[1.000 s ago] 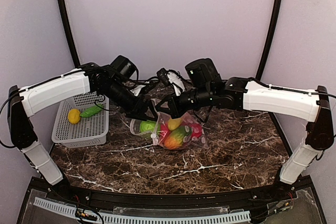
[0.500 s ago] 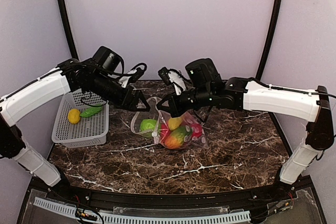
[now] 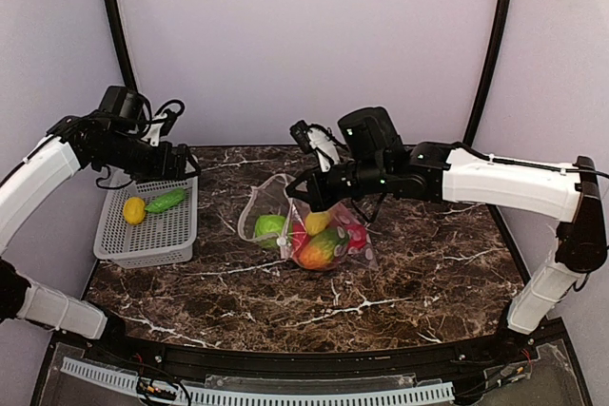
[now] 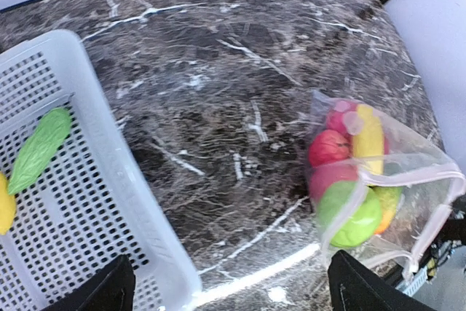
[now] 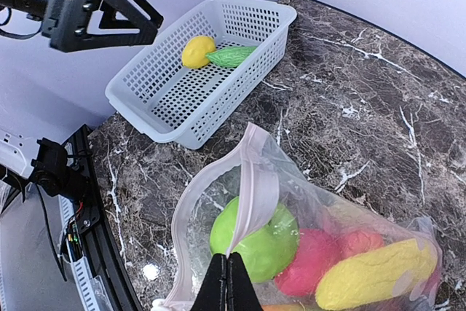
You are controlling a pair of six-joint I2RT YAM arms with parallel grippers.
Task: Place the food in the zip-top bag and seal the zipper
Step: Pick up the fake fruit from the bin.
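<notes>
Just right of the white mesh basket (image 3: 147, 235), the clear zip-top bag (image 5: 200, 209) lies with its pale pink zipper (image 5: 256, 180) unsealed and gaping, holding a green fruit (image 5: 255, 238), red pieces (image 5: 313, 256), yellow corn (image 5: 375, 271) and an orange-green mango (image 3: 320, 248), while a lemon (image 5: 198, 51) and a green gourd (image 5: 231, 55) lie inside the basket.

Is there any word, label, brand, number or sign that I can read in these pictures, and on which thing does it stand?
No readable text in any view.
The bag bears only white dots, no letters.
The basket and the table show no label, number or sign.
</notes>
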